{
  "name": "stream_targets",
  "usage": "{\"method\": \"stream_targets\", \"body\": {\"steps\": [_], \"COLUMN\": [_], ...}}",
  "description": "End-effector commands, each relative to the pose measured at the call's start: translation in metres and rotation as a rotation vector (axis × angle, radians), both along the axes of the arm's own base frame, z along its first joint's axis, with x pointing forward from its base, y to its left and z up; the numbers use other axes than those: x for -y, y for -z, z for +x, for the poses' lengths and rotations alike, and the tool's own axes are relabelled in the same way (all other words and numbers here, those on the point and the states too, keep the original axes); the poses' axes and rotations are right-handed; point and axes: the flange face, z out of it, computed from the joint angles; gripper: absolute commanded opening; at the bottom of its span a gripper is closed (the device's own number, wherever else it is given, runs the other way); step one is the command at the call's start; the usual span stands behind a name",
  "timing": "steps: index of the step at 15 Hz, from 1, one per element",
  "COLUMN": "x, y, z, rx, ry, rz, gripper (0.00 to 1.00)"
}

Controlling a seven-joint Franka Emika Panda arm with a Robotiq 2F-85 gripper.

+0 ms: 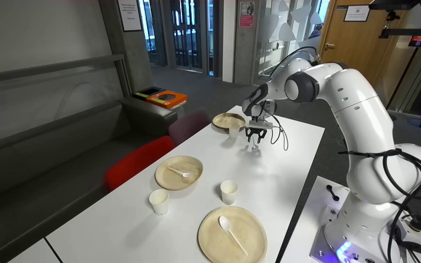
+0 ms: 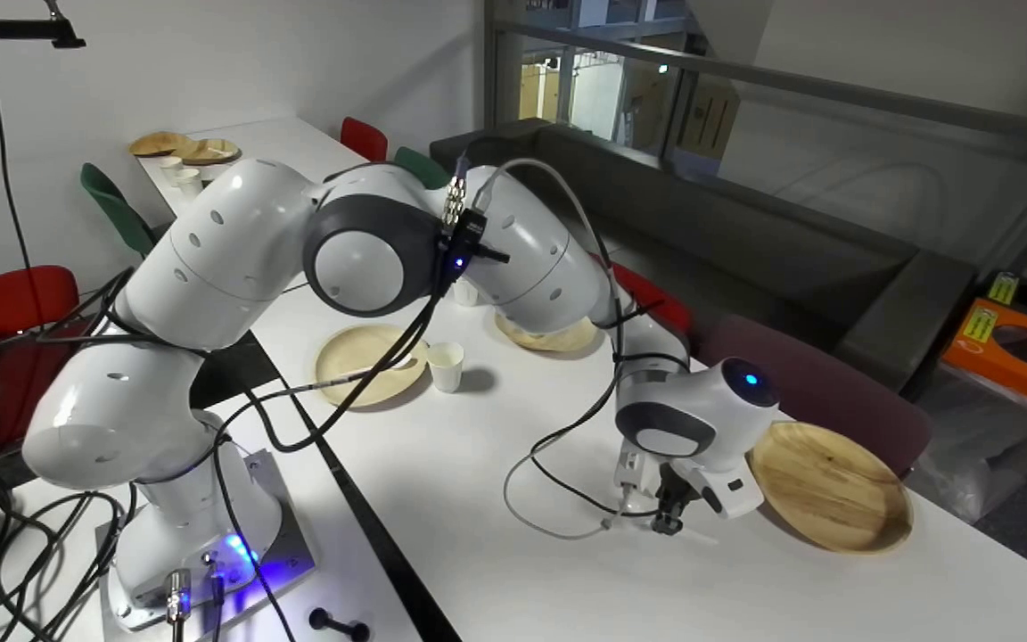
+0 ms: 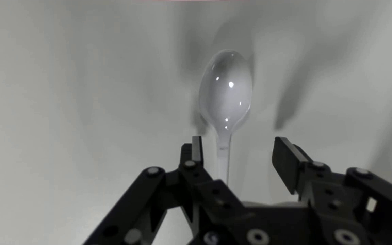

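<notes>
My gripper [image 3: 239, 149] stands parted, middling wide, clamped on nothing, and here's the spoon [image 3: 225, 98] right in the wrist view: handle threading between my two fingers, bowl poking out beyond the tips at 12 o'clock! Its long axis runs 12 to 6, square across the line from finger to finger, so the angle looks kind. Centring, less so: the handle sits just beside my 9 o'clock finger, a sliver of gap showing, with more room over at 3. The 6 o'clock end vanishes behind my own linkage, and my tips hang low over the worktop [image 3: 80, 136].

Outward, in an exterior view: a pale cup [image 1: 234, 130] near me between 9 and 10 o'clock, a wooden plate [image 1: 228, 119] behind it at 10. That's the tight flank, I'd judge. And my cable [image 2: 567, 537] droops in a loop around 3 o'clock in an exterior view, the spot to watch for a snag.

Wider again, well apart from me: at 8 o'clock a mid plate [image 1: 175, 183] with a second spoon [image 1: 186, 175] in it, a far cup [image 1: 159, 202] beyond; another cup [image 1: 229, 192] at 7; and close to 6, a big plate [image 1: 214, 244] carrying a third spoon [image 1: 226, 225]. My arm [image 1: 356, 98] arches in from 2.
</notes>
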Motion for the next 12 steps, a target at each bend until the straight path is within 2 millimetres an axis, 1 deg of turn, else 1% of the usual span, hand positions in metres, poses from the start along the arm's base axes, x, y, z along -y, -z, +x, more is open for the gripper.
{"method": "stream_targets", "body": {"steps": [1, 2, 5, 12], "x": [0.0034, 0.0041, 0.0056, 0.0088], "y": [-0.005, -0.0047, -0.0034, 0.0022], "z": [-0.0023, -0.0025, -0.0031, -0.0045], "rx": [0.004, 0.003, -0.001, -0.013], "ry": [0.022, 0.025, 0.031, 0.039], "rz": [-0.022, -0.022, -0.023, -0.022], "gripper": [0.46, 0.49, 0.47, 0.47]}}
